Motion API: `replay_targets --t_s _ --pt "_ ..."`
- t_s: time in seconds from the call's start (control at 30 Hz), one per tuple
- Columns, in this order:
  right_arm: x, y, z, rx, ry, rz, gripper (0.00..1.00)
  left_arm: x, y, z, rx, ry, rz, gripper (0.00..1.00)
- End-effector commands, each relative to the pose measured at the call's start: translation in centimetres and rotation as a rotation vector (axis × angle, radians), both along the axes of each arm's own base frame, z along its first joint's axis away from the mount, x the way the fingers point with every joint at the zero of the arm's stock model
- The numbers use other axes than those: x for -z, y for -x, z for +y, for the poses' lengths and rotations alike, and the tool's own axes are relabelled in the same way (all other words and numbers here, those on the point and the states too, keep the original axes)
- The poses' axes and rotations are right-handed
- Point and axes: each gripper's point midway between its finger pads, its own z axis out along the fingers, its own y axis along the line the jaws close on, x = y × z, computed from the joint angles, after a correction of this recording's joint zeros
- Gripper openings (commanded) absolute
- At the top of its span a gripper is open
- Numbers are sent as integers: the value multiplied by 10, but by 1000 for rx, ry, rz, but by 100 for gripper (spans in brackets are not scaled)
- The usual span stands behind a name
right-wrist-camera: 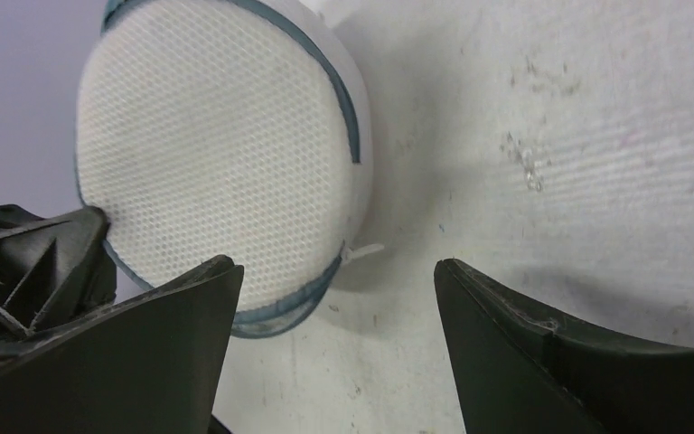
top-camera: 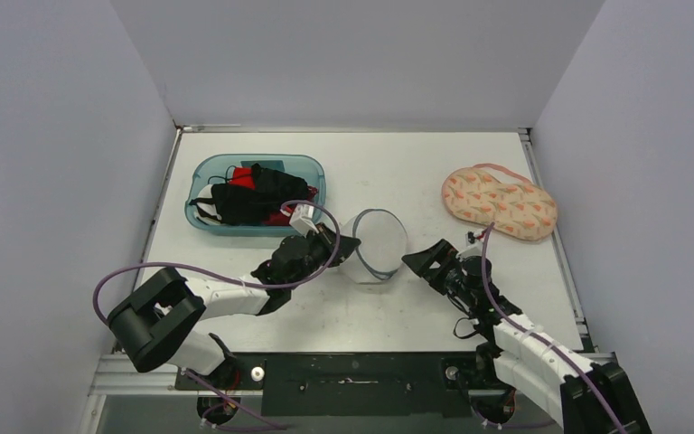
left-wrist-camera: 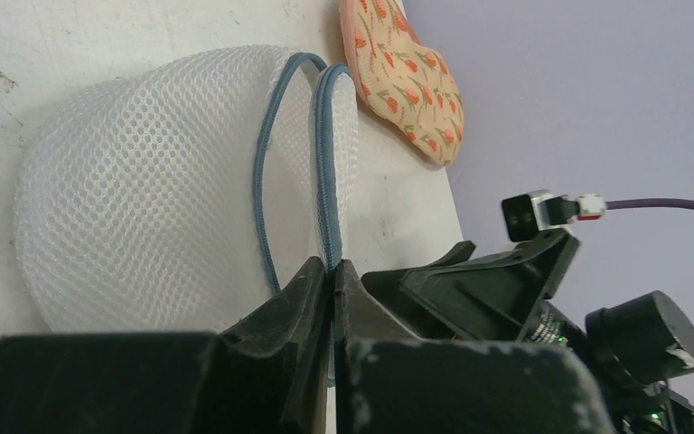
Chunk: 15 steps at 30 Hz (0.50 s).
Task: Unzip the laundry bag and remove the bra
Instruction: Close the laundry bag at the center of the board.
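White surface (top-camera: 398, 163), pale lilac walls, nothing fancy. The mesh laundry bag (top-camera: 375, 246) sits about mid-width, closer to the near edge. The floral bra (top-camera: 499, 202) is lying out on the surface by the right edge, toward the far-right corner, well apart from the bag. A blue bin (top-camera: 235, 230) of dark and red clothes sits over by the far-left corner.

From the left wrist view, the bag's two runs of blue-grey zip trim (left-wrist-camera: 321, 154) stand apart, so I'd say it's unzipped at least partway. From above it looks see-through, and I can't tell if anything's left inside.

My guess is the step in hand is the right arm coming in to work on the bag while the left anchors it. To do that well, hold the left pinch firm so the bag can't slide. Bring the right in low and grab trim or that little pale tab (right-wrist-camera: 361, 251), not loose mesh.

Left fingers (left-wrist-camera: 332, 271) are pressed together, clamped on the zip trim. Right fingers (right-wrist-camera: 334, 267) are spread wide, holding nothing, just beside the bag's right side.
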Motion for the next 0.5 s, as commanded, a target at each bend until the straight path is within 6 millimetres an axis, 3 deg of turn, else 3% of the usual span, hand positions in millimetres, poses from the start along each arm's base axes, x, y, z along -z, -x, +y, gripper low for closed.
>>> replay_targets --t_s 0.0,0.47 --pt "-32 -8 22 -40 -215 -82 80 -25 -3 0 -2 67 -61 0" --pt "-1 -27 35 -23 -268 9 70 -25 -2 2 -5 80 -60 0"
